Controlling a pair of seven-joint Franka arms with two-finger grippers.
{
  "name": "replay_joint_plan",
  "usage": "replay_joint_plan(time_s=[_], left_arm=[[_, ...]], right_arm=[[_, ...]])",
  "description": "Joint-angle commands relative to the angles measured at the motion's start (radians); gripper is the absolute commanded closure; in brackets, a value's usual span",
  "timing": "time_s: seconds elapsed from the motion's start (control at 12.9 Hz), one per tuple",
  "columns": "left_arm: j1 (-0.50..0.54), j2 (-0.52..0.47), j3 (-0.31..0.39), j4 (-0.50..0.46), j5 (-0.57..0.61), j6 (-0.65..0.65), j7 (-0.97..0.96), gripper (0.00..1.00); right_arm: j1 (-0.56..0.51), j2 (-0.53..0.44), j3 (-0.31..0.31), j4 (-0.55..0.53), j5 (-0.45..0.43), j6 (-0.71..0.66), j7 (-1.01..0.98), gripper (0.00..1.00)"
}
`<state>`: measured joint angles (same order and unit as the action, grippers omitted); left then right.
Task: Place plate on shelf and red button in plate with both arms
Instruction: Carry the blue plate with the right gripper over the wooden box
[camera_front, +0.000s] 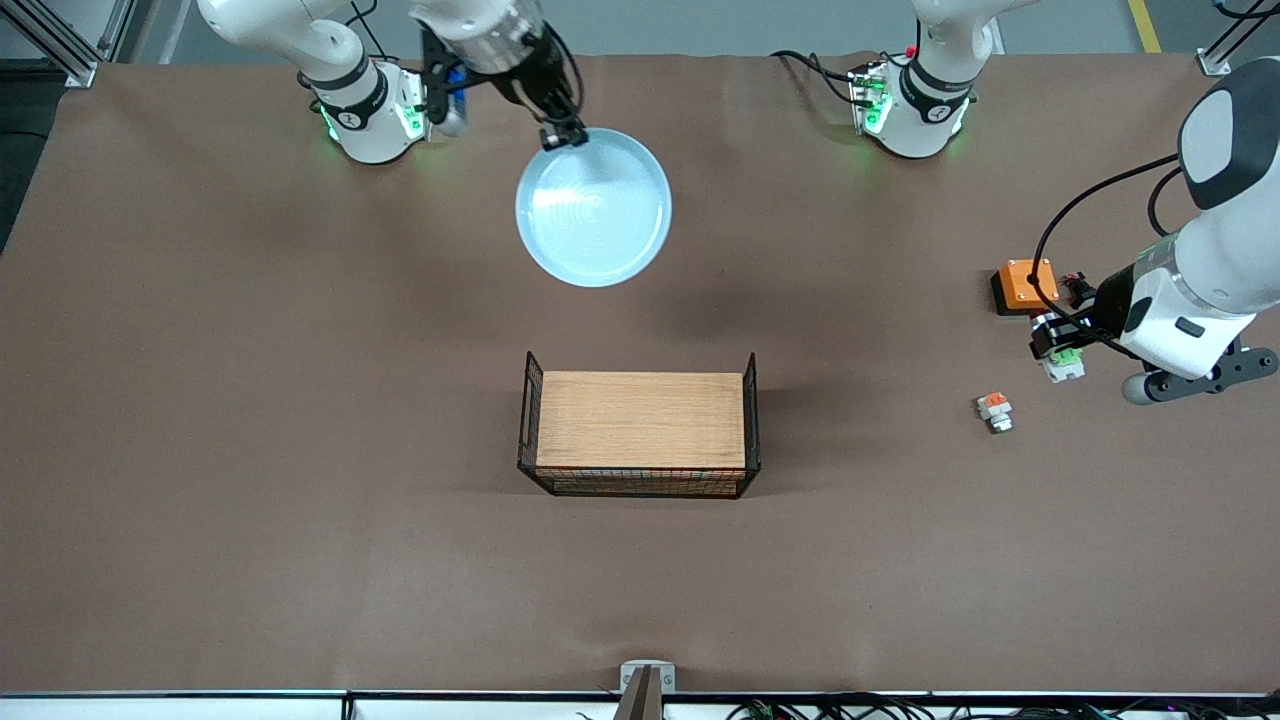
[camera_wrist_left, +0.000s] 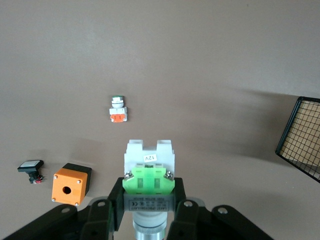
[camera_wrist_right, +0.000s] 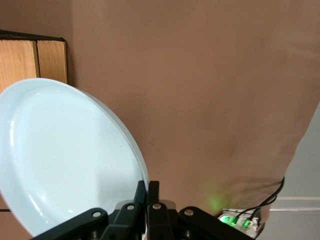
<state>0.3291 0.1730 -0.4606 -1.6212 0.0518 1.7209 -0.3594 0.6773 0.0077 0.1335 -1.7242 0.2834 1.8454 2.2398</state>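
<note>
The pale blue-white plate (camera_front: 594, 208) hangs tilted over the table between the robot bases and the basket. My right gripper (camera_front: 562, 138) is shut on its rim on the side toward the bases; the right wrist view shows the plate (camera_wrist_right: 65, 160) with the gripper (camera_wrist_right: 148, 187) pinching its edge. My left gripper (camera_front: 1060, 350) is shut on the red button (camera_front: 1064, 362) over the left arm's end of the table, beside the orange box. In the left wrist view the gripper (camera_wrist_left: 149, 192) clamps the button (camera_wrist_left: 149, 167) at its green block, white body pointing out. Its red cap is hidden.
A black wire basket (camera_front: 752, 420) with a wooden board inside stands mid-table; its corner shows in the left wrist view (camera_wrist_left: 302, 145). An orange box with a hole (camera_front: 1022, 285), a white part with an orange-red block (camera_front: 995, 411) and a small black-and-white part (camera_wrist_left: 31, 169) lie near the left gripper.
</note>
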Motion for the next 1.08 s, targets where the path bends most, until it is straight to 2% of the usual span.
replay_joint_plan(time_s=[0.0,0.39,1.0], left_arm=[[-0.001,-0.01,-0.003,0.007,-0.004,-0.011,-0.016,0.99],[-0.004,0.011,-0.003,0.023,0.0,0.003,-0.016,0.99],[-0.005,0.026,-0.003,0.027,0.0,0.028,-0.016,0.99]], right_arm=[[0.063,0.179,-0.011,0.194,-0.088,-0.015,0.127,1.0],[0.076,0.317,-0.014,0.264,-0.173,0.04,0.116,1.0],[0.027,0.44,-0.02,0.318,-0.184,0.161,0.058,1.0]])
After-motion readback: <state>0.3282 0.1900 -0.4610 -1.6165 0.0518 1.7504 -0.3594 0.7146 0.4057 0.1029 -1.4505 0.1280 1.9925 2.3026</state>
